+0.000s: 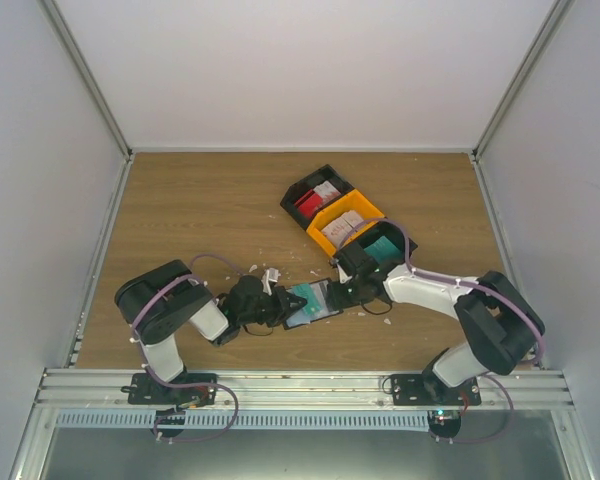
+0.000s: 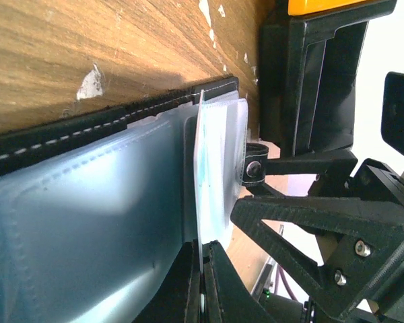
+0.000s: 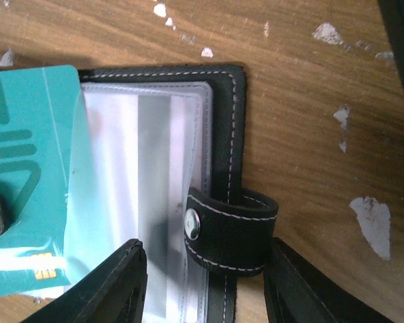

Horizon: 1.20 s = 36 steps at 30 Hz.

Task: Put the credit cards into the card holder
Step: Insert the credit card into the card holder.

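Note:
The black card holder lies open on the table, its clear sleeves up. My left gripper is shut on a teal credit card over the holder's middle. In the left wrist view the card shows edge-on between my closed fingers, its far end against the clear sleeves. In the right wrist view the teal card partly lies under a clear sleeve. My right gripper is open, straddling the holder's snap strap at its right edge.
Three bins stand behind the holder: a black one with red cards, a yellow one with whitish cards, a black one with teal cards. White crumbs dot the wooden table. Walls close in the table on three sides.

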Each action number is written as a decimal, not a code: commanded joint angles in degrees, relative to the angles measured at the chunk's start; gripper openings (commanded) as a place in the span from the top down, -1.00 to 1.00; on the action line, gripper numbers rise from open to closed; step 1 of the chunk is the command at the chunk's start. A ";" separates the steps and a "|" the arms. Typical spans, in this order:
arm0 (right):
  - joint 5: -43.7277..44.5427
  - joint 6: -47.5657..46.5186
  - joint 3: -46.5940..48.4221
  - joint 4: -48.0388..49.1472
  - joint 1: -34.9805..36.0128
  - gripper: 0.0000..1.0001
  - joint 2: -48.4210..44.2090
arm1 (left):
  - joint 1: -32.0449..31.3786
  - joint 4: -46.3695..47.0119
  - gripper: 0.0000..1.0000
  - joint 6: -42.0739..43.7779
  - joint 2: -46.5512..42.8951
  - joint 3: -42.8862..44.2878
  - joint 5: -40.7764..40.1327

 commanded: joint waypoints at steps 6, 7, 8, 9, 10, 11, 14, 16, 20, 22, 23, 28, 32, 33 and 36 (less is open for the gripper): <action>0.53 4.70 -1.78 -3.07 0.51 -0.01 -3.85 | -1.28 3.49 1.00 -2.66 0.00 -2.59 -1.87; 0.56 5.16 -1.96 -3.11 0.51 -0.01 -3.95 | -1.40 3.17 1.00 -3.23 -0.45 -2.93 -2.17; 0.14 5.43 -2.32 -2.89 0.49 -0.01 -3.93 | -1.62 2.89 1.00 -3.61 -0.75 -3.15 -2.29; -0.60 5.62 -2.79 -2.42 0.47 -0.01 -3.80 | -1.75 2.53 1.00 -3.98 -1.07 -3.19 -2.25; -1.26 5.59 -3.03 -1.99 0.55 0.00 -3.51 | -1.92 2.11 1.00 -4.50 -1.27 -3.08 -2.19; -1.99 5.45 -3.35 -1.55 0.59 0.01 -3.14 | -2.14 1.64 1.00 -4.85 -1.48 -2.92 -2.01; -3.90 5.06 -4.12 -0.25 0.68 0.06 -2.18 | -2.61 1.05 1.00 -5.59 -1.62 -2.71 -1.96; -4.88 4.84 -4.52 0.48 0.65 0.08 -2.00 | -2.59 0.05 1.00 -4.64 -1.16 -1.81 -1.90; -5.87 4.39 -4.84 0.92 0.64 0.10 -1.83 | -2.58 2.85 1.00 -5.02 1.42 -1.02 -0.42; -6.23 4.18 -4.94 1.07 0.63 0.11 -1.56 | -2.50 4.23 1.00 -4.25 2.51 -0.54 -0.17; -6.32 4.16 -5.04 1.17 0.66 0.12 -1.44 | -2.45 3.51 1.00 -3.52 3.01 0.25 0.33; -6.16 4.16 -5.08 1.32 0.63 0.16 -1.07 | -2.41 5.45 1.00 -2.13 5.99 1.64 2.55; -6.18 4.36 -4.89 1.78 0.65 0.16 -0.76 | -2.40 5.01 0.94 -0.64 7.89 3.04 3.41; -6.13 4.44 -4.86 1.87 0.68 0.16 -0.76 | -2.40 4.93 0.93 -0.28 8.21 3.37 3.54; -6.06 4.52 -4.77 2.05 0.61 0.17 -0.95 | -2.40 2.97 0.87 1.52 8.25 4.78 3.92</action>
